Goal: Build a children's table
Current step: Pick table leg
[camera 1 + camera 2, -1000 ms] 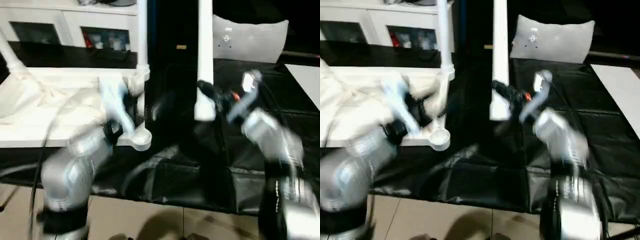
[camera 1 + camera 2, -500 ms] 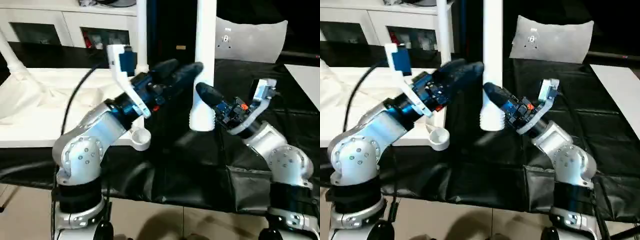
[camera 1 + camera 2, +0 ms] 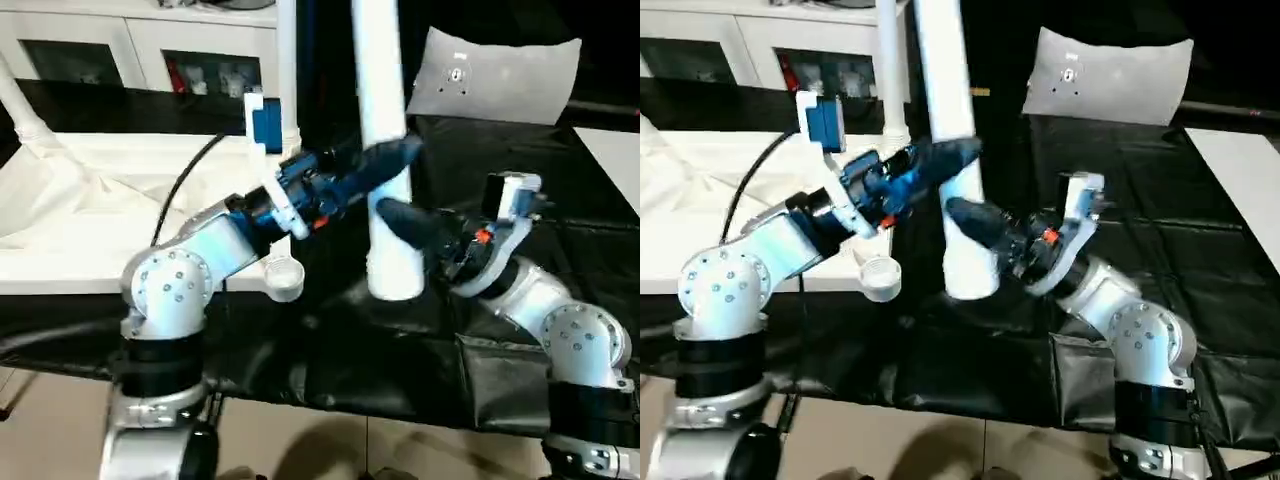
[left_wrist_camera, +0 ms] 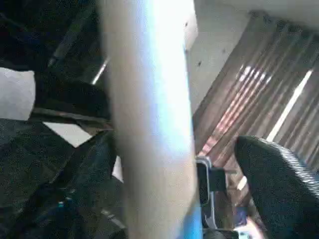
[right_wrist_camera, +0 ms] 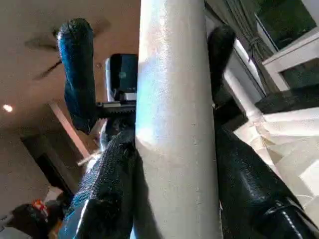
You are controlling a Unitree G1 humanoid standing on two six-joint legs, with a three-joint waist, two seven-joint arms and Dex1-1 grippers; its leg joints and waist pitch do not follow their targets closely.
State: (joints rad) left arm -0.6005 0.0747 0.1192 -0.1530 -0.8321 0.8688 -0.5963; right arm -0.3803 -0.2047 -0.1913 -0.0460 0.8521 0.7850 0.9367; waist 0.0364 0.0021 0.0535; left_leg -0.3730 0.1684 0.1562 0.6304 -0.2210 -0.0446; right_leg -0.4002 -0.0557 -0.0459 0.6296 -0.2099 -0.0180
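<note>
On the left, the upturned table top (image 3: 120, 210) lies on the black padded work surface (image 3: 560, 150) with two legs already standing in it: one at the far left corner (image 3: 22, 118), one at the far right corner (image 3: 287, 70). The empty near-right socket (image 3: 283, 278) is where I judge the loose leg should go.

My left gripper (image 3: 385, 160) reaches across to that loose leg (image 3: 380, 150), fingers spread either side of it, not clamped as far as I can tell. My right gripper (image 3: 975, 222) is closed around the leg lower down, its pads pressed on both flanks in the right wrist view, and carries it with the flared end hanging well above the black surface.

The risk I see: the leg leans, top tilted left, gripped low. If the left fingers close off-centre they could twist it in the right's grip, or the flared end could catch the socket rim and shove the top.

Half a second ago the leg stood nearly upright and further right; now it leans, closer to the socket.
</note>
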